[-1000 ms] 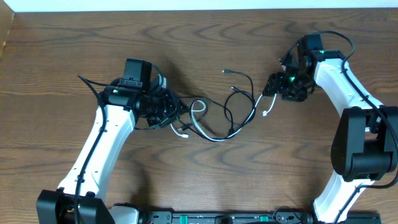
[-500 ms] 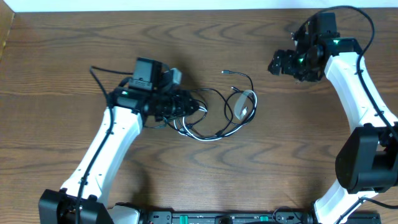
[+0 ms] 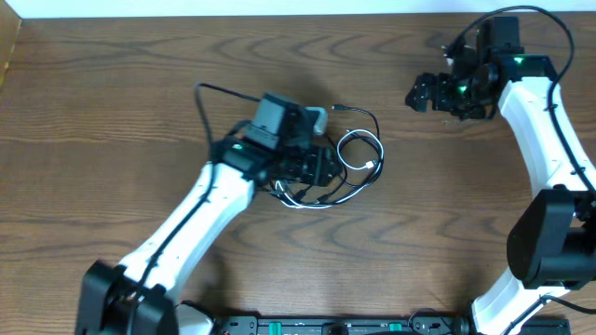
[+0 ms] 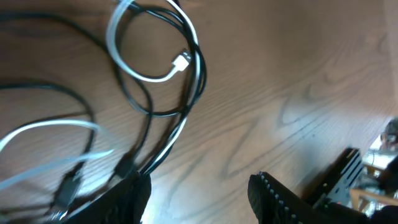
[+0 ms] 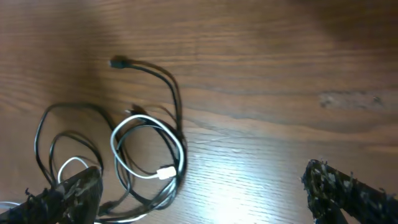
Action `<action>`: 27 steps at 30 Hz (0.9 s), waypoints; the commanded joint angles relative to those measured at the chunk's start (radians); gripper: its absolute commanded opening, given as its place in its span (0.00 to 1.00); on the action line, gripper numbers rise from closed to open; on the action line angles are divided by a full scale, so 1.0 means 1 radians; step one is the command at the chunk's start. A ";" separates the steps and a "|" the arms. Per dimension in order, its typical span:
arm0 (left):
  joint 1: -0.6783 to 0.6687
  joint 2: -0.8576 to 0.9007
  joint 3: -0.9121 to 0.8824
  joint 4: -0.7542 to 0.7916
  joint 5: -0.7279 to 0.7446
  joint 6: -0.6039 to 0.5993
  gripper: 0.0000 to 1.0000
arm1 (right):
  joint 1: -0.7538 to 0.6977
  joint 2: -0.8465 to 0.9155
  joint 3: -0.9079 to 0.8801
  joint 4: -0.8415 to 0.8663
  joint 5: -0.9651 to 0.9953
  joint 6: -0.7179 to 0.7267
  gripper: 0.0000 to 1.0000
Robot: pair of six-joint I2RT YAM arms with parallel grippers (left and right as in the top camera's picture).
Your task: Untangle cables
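The black cable (image 3: pixel 366 113) and the white cable (image 3: pixel 371 166) lie looped over each other in a small heap at mid-table. My left gripper (image 3: pixel 326 169) is above the heap's left edge. In the left wrist view its jaws (image 4: pixel 202 200) stand apart over bare wood, and both cords run past the outside of the left finger (image 4: pixel 127 199). There the white cable's plug (image 4: pixel 181 61) lies inside a black loop (image 4: pixel 163 114). My right gripper (image 3: pixel 417 93) hovers open at the back right, well away from the cords. Its wrist view shows wide jaws (image 5: pixel 208 193) above the white loop (image 5: pixel 166 172) and a black plug (image 5: pixel 117 62).
The wooden table (image 3: pixel 112 84) stretches bare to the left and front. The left arm's own thick black wire (image 3: pixel 209 93) arches above its wrist. A pale wall edge (image 3: pixel 279 7) runs along the back.
My left arm has swung right, moving above the cords. The right gripper has let go of the white end, risen to the back right and opened wide.
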 commanded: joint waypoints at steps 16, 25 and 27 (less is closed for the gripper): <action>-0.204 0.319 0.005 0.269 -0.230 0.124 0.55 | 0.003 -0.023 -0.006 -0.056 0.000 -0.014 0.99; -0.225 0.403 0.005 0.355 -0.260 0.154 0.45 | 0.005 -0.023 -0.051 -0.045 0.000 -0.014 0.99; -0.231 0.412 0.005 0.368 -0.275 0.154 0.43 | 0.005 -0.023 -0.055 -0.045 0.000 -0.015 0.99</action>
